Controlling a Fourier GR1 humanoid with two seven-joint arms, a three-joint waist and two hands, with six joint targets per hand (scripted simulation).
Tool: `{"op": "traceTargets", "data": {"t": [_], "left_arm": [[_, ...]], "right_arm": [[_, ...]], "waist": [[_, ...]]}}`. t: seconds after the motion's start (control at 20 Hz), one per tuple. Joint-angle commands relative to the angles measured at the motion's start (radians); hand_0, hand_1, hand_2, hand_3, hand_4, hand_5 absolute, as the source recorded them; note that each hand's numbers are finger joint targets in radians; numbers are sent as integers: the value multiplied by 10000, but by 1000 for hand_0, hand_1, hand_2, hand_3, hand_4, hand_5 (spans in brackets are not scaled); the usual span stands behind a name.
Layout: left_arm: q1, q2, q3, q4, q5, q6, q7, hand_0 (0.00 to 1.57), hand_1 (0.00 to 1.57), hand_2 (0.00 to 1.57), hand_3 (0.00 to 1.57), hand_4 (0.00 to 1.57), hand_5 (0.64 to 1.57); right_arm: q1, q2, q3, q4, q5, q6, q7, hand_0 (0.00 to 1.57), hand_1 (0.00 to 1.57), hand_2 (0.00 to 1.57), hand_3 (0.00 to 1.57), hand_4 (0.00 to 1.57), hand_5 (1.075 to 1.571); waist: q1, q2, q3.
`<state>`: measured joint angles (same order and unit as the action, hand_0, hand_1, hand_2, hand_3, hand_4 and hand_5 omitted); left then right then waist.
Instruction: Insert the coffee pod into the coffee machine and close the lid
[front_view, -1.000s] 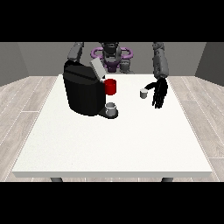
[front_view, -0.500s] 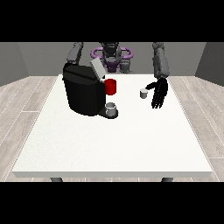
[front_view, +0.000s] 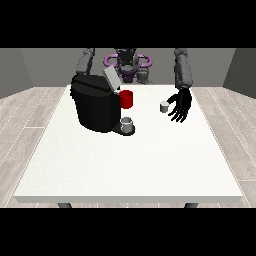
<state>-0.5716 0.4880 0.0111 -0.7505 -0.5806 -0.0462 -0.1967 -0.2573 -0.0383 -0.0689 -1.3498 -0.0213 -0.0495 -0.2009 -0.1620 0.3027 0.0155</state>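
From my station I see the robot hand at the view's right (front_view: 180, 106) hanging with its fingers spread and relaxed, holding nothing, just beside the small grey coffee pod (front_view: 164, 106), which stands upright on the white surface (front_view: 125, 165) and is not yet touched. The pod sits to the right of the black coffee machine (front_view: 96, 106), well apart from it, with bare surface between them. The machine's grey lid (front_view: 111, 79) is tilted up and open, a red part (front_view: 126, 99) shows on the side facing the pod, and a grey cup (front_view: 127, 124) rests on the machine's base toward the camera. I judge the task to be at its first step, reaching for the pod. The next move calls for closing the fingers around the pod, then lifting it and carrying it across to the opening under the raised lid. The pod stands well in from the surface's right edge, so a small sideways nudge away from the machine would not send it off. Toward the camera from the machine the surface offers wide free room. The other robot hand is hidden behind the machine, so I cannot tell its state.
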Motion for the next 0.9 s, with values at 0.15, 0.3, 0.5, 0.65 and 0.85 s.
{"op": "traceTargets", "data": {"t": [0.15,0.3,0.5,0.65,0.85], "left_arm": [[162,-951,-633,202,-307,-373,-209,1262,1262,1250,1097,73,1571],[97,-1108,-972,-145,-679,-403,2,1286,1286,1280,1113,75,1571],[-16,-1238,-679,331,-771,30,-44,1212,1212,1297,1204,142,1571],[41,-1199,-564,845,-938,310,-425,1138,1138,1250,1167,424,1571],[-67,-1746,-624,297,-792,423,-969,1557,1557,1523,1427,706,1571]], "right_arm": [[163,36,32,372,26,37,-88,0,0,0,0,379,1571],[-233,-199,-548,1011,-322,-11,-83,0,0,0,0,324,1571],[-132,-314,-429,1030,-331,262,-198,0,0,0,0,292,1571],[64,28,-57,649,-125,-5,-30,0,0,0,0,365,1571],[-96,-43,-536,1348,-318,-113,-540,0,0,0,0,412,1571]], "waist": [[-123,-327,-154],[175,-539,-148],[95,-488,-155],[-21,-602,-159],[428,-737,-154]]}}
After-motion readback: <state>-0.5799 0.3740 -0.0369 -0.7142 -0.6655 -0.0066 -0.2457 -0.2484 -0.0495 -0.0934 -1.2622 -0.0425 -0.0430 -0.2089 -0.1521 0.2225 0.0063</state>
